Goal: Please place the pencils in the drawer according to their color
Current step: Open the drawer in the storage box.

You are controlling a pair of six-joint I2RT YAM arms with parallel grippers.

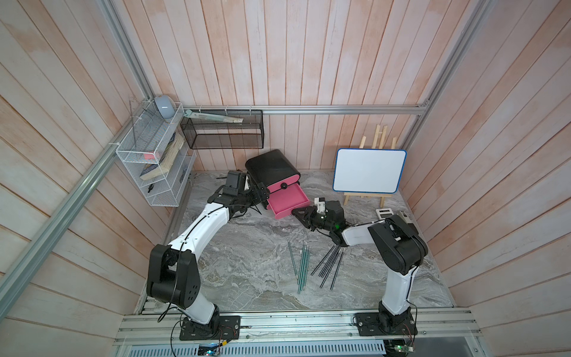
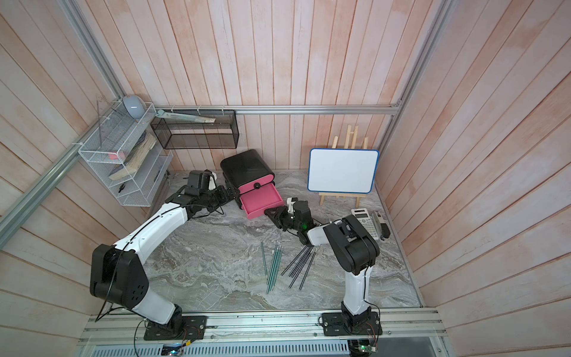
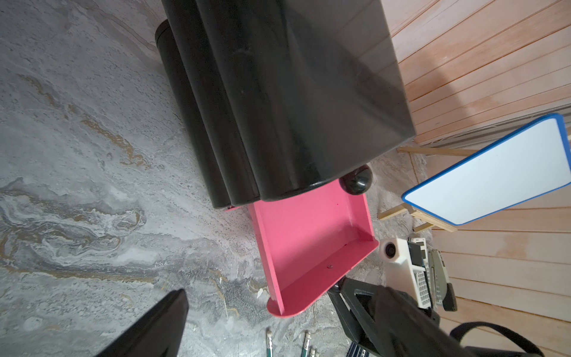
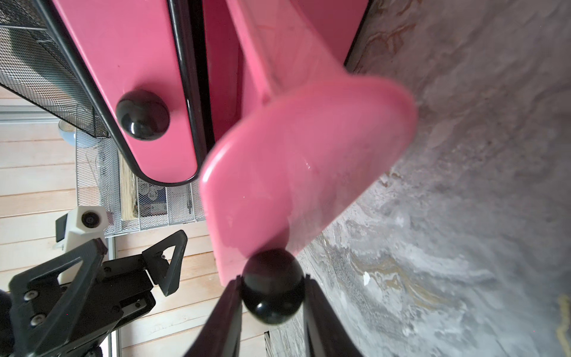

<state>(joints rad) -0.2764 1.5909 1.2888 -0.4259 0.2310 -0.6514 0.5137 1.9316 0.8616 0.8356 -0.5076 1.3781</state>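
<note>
Your right gripper pinches the round knob of the open drawer, mid-frame; the left gripper stands spread beside the cabinet. The pencils lie lower centre. Pull too far and the empty drawer may drop out, or the knob slip free.

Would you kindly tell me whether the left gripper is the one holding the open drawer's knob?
No, the right wrist view shows the right gripper clamped on that knob, while the left gripper stands open, holding nothing.
</note>
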